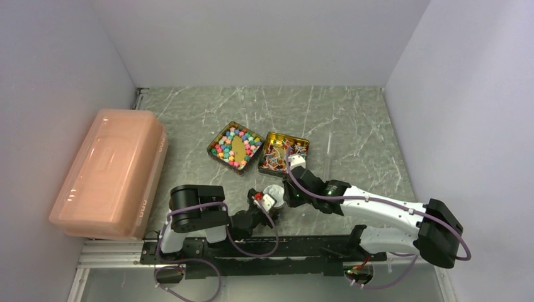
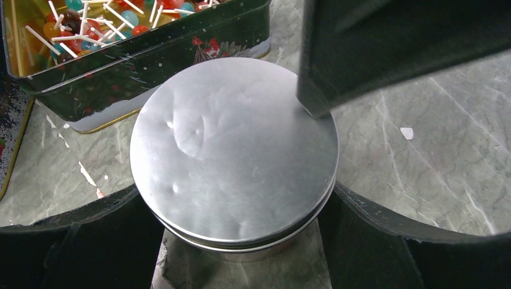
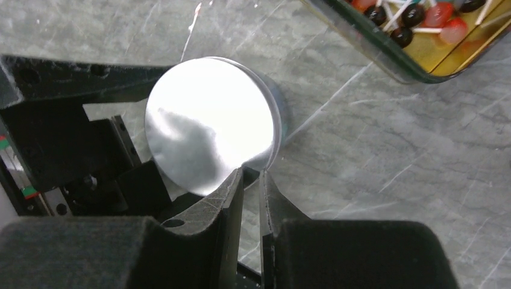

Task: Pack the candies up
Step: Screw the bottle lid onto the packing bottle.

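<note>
Small multicoloured candies (image 1: 237, 143) fill the left gold tin (image 1: 215, 153). The right gold tin (image 1: 301, 141) holds red, blue and dark sweets on white sticks (image 1: 277, 157); they also show in the left wrist view (image 2: 78, 30) and the right wrist view (image 3: 422, 18). A small round jar with a silver-white lid (image 2: 232, 144) stands in front of the tins. My left gripper (image 2: 238, 201) is shut around the jar's body. My right gripper (image 3: 252, 174) is nearly closed, its tips at the lid's rim (image 3: 265, 159). The jar's contents are hidden.
A large pink lidded plastic box (image 1: 110, 170) lies at the left. The dark green side of the right tin (image 2: 150, 60) stands just behind the jar. The arms' mounting rail (image 1: 252, 248) runs along the near edge. Walls close in on three sides.
</note>
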Robot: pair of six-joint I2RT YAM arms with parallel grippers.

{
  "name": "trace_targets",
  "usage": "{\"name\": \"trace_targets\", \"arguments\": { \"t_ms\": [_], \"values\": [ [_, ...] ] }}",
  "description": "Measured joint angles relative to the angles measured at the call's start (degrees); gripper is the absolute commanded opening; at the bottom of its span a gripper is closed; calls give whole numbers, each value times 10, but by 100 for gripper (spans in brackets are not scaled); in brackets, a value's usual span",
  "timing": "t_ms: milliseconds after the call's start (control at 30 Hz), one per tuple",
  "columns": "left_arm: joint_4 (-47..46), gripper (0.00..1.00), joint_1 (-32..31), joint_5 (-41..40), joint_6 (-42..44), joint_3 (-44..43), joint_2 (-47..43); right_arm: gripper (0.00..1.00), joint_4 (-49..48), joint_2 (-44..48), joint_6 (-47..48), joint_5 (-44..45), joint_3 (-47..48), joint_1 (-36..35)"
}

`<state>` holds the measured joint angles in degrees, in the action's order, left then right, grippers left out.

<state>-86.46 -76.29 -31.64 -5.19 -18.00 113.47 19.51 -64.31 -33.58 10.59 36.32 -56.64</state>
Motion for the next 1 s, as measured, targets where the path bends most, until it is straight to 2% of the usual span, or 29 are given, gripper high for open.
{"name": "trace_targets", "arguments": {
  "t_ms": [233,500,767,1000],
  "values": [
    [0,77,3,4,-2,-2,0,24,42,-5,-16,-52,11,-40],
    [0,77,4,5,-4,-2,1,28,94,19,-18,-21,50,-37],
    [-4,77,4,5,-4,-4,5,29,90,17,17,-17,87,35],
    [-7,76,4,6,-5,-4,7,30,61,-33,47,-54,88,66]
  ]
}}
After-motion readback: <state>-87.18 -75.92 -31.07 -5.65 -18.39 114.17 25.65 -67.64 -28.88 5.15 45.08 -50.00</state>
